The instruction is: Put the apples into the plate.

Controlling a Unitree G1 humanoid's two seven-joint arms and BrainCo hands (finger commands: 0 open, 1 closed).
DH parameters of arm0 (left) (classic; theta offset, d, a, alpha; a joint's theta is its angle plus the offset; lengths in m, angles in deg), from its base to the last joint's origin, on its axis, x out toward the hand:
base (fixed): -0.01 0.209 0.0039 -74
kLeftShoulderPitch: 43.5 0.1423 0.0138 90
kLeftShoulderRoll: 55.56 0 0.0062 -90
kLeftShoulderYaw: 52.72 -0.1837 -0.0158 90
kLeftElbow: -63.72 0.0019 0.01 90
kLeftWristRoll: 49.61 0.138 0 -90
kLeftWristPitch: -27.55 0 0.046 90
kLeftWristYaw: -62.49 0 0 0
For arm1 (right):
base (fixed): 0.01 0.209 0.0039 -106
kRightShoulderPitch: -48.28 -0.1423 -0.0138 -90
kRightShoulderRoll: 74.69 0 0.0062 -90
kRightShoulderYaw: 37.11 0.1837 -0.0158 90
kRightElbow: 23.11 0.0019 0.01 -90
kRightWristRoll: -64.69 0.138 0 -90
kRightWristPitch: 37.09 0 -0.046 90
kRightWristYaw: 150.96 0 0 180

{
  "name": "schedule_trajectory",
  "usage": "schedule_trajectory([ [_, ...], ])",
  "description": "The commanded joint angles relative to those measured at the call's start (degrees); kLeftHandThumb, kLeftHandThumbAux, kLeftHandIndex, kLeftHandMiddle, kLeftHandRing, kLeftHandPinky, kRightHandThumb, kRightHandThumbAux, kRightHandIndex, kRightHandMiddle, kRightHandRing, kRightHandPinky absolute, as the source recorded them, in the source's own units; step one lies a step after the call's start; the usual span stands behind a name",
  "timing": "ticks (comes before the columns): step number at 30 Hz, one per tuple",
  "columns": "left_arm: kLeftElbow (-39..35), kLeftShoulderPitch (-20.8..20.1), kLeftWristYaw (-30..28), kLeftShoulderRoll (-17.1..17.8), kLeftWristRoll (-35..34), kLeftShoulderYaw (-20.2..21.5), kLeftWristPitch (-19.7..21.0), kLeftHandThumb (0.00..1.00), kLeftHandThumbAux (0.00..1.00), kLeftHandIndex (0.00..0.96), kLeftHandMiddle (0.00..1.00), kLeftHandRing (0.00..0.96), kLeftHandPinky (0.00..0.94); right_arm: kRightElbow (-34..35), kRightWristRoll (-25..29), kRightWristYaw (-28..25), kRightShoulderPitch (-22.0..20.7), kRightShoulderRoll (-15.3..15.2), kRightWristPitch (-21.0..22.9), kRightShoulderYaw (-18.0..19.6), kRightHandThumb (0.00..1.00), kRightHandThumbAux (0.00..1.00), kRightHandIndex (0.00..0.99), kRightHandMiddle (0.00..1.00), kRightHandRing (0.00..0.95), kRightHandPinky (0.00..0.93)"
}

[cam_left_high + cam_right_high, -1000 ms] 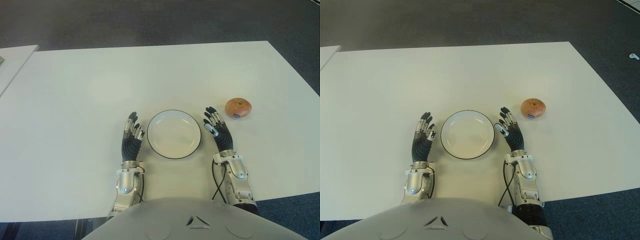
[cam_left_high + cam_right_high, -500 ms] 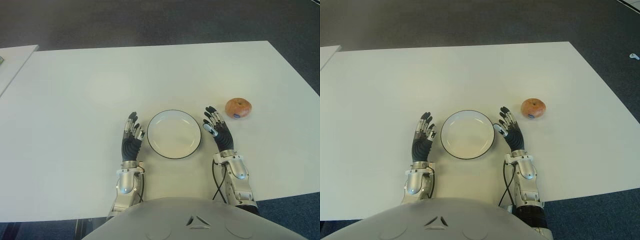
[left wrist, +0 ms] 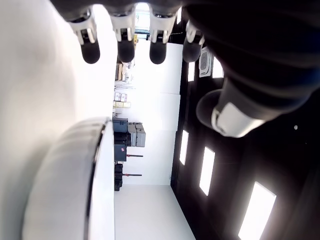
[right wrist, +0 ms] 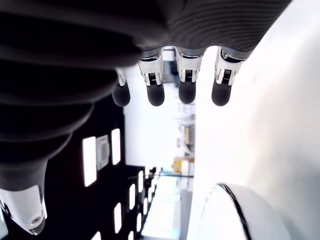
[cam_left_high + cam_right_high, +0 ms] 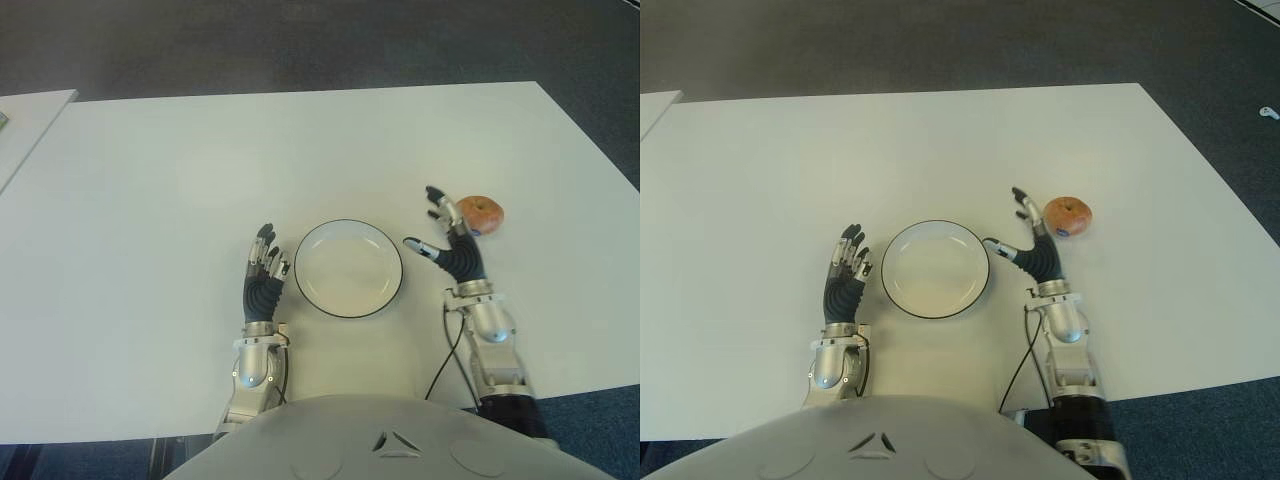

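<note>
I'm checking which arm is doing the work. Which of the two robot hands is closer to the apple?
The right robot hand, fingers spread beside the apple. The left robot hand lies across the plate from it.

office or lab | white table (image 5: pixel 300 150) | dark carpet floor (image 5: pixel 300 40)

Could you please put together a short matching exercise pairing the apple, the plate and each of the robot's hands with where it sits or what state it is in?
Things:
1. apple
2. plate
3. left hand
4. right hand

Descriptions:
A. raised, fingers spread, next to the apple
B. empty, between the two hands
C. on the table, to the right of the plate
D. idle, fingers open, on the left of the plate

Pairs: 1-C, 2-B, 3-D, 4-A
</note>
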Motion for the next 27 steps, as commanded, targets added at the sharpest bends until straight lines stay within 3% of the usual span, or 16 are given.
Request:
schedule_trajectory([
  [1,4.7,2.3,-0.11,-7.66,-2.39,-1.66,0.44,0.115,0.582,0.038,0.039,0.014,0.026,3.31,-21.79,9.62,-1.89,-7.57,-2.89,-0.81,0.219,0.539,0.0,0.0,0.0,0.0],
  [9,5.14,1.85,-0.34,-7.6,-2.55,-1.54,0.14,0.136,0.594,0.045,0.046,0.023,0.029,4.23,-36.14,15.86,-2.38,-11.96,1.86,-4.2,0.306,0.468,0.0,0.0,0.0,0.0],
  [15,5.09,1.88,-0.2,-7.65,-2.58,-1.55,0.36,0.138,0.593,0.048,0.048,0.024,0.03,3.08,-42.95,15.5,-4.97,-14.61,5.82,-6.62,0.372,0.399,0.0,0.0,0.0,0.0],
  [20,5.33,1.63,0.66,-7.79,-1.68,-1.42,0.18,0.135,0.588,0.047,0.044,0.022,0.021,-0.56,-46.85,13.09,-9.97,-18.8,9.03,-8.38,0.405,0.31,0.0,0.0,0.0,0.0],
  [27,5.26,1.63,1.34,-7.9,-1.19,-1.45,0.37,0.125,0.576,0.042,0.039,0.018,0.025,-3.16,-47.61,10.84,-13.18,-25.04,10.15,-9.36,0.366,0.226,0.0,0.0,0.0,0.0],
])
